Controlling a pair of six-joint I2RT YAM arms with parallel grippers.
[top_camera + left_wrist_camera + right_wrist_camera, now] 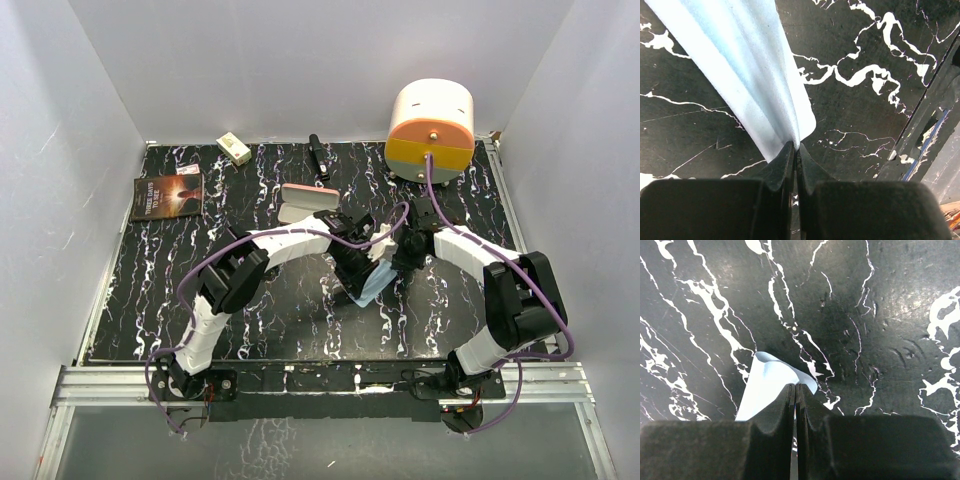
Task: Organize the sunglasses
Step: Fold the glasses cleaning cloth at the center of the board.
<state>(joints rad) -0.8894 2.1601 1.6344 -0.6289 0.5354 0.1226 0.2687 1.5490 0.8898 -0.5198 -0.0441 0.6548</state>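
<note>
Near the left gripper (795, 148) and right gripper (794, 388), sunglasses not found in any view; perhaps hidden under arms or cloth, cannot tell. Both sets of jaws pinched shut on light blue cloth (740, 60). Pink case (306, 200) just beyond left wrist. Judged: stowing remains. Arms bent inward, wrists nearly meeting.

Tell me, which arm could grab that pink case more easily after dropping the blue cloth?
Probably left: the pink case lies beside its forearm, farther from the right arm. Both the left gripper and right gripper pinch the cloth.
</note>
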